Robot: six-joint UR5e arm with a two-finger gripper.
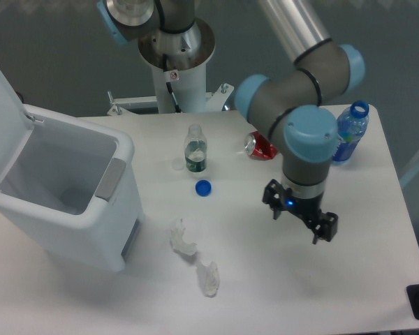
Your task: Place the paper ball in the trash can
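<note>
Here the UR5e arm's gripper (pixel 299 223) hangs low over the white table (pixel 251 293) at about four o'clock from the table's middle, its two dark fingers standing apart with nothing visibly between them. Which thing in view, if any, is the paper ball cannot be made out.

The trash can (pixel 70 216) sits at nine o'clock, well apart from the gripper, its hinged lid (pixel 0 118) thrown back so the mouth is ready for a drop. Two elongated crumpled scraps (pixel 182 241) lie toward six o'clock. A small clear bottle (pixel 195 150) and its blue cap (pixel 203 188) stand near centre. A red can (pixel 260 147) and a blue bottle (pixel 349 132) rest toward one and two o'clock.
</note>
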